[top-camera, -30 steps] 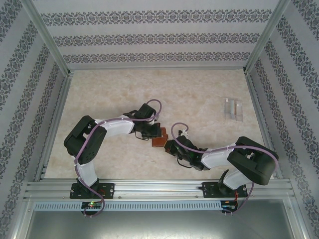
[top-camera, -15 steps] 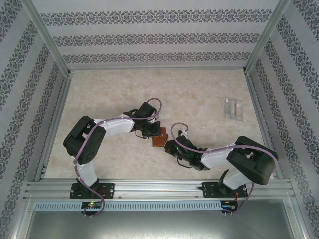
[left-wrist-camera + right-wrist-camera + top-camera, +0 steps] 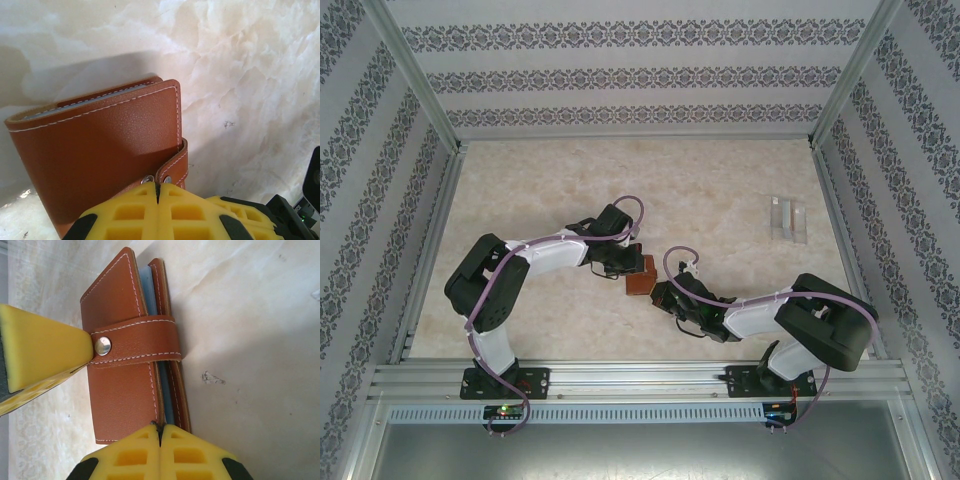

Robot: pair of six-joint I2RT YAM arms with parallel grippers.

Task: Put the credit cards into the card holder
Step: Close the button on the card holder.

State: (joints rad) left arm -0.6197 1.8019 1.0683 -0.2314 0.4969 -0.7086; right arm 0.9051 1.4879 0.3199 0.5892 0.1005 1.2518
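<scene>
Fingers (image 3: 130, 215) of the left gripper (image 3: 157, 194) are pressed together, tips against the snap tab (image 3: 132, 342) of the card holder (image 3: 122, 395), which sits folded but unsnapped on the table (image 3: 720, 180) between both grippers, while the right gripper (image 3: 160, 430), likewise closed and empty, meets the holder's end edge.

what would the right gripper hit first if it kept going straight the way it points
The brown wallet. The shut right gripper points straight at its near edge, with the tips right at it; whether they touch is hard to tell.
</scene>
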